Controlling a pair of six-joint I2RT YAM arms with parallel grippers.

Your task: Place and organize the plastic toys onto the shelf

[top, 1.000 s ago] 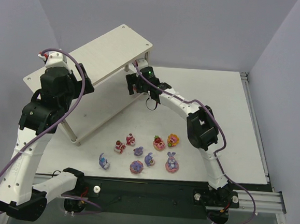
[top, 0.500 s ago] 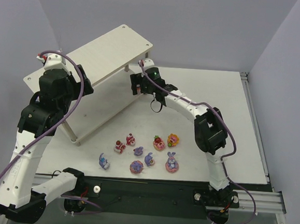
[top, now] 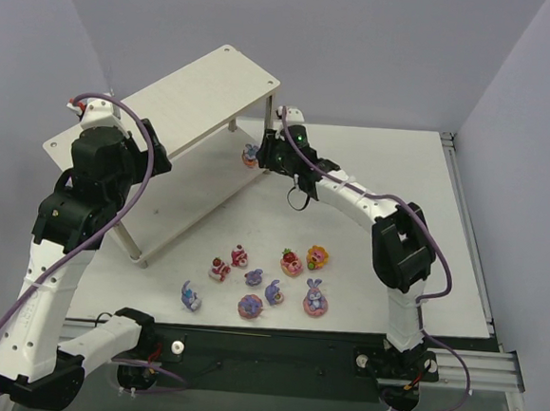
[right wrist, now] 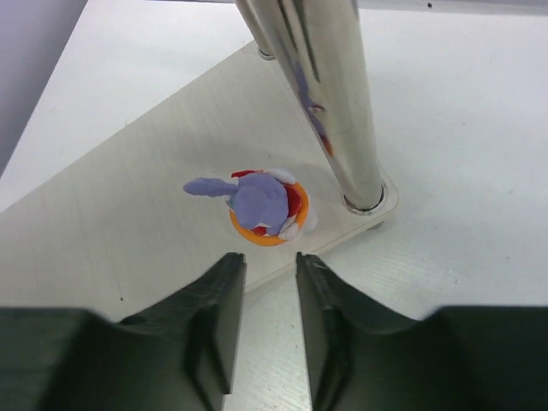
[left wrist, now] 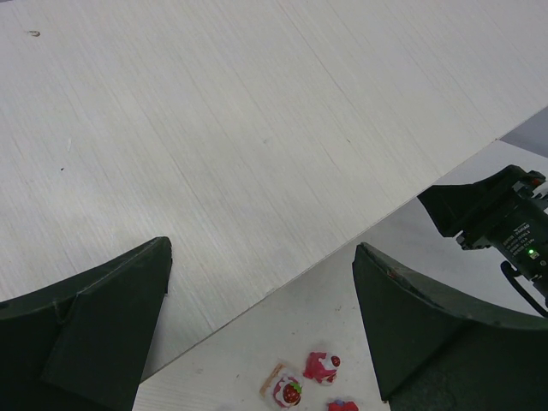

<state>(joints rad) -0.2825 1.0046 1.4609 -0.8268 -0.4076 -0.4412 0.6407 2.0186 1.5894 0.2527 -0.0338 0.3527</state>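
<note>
Right pincer point(right wrist: 270, 265), narrowly parted and empty, hangs just short of the purple-blue plastic bunny point(right wrist: 261, 204) I see resting on the pale wooden shelf's lower board point(right wrist: 128, 214) beside a shiny metal leg point(right wrist: 334, 103); left pincer point(left wrist: 261, 248) gapes wide.

Bright, even light falls from above in all three views, with no hard glare on the white bench point(top: 383, 166). The shelf point(top: 203, 86) casts only a soft, faint shadow beneath itself. The overhead view is sharp, though the toys point(top: 255, 278) look tiny. At the right wrist the chrome leg point(right wrist: 330, 103) carries streaky reflections, the purple bunny point(right wrist: 261, 201) is crisp, and the right pincer point(right wrist: 270, 267) is dark and slightly soft. At the left wrist the left pincer point(left wrist: 261, 257) looms near-black, while the shelf's wood grain stays clear.
</note>
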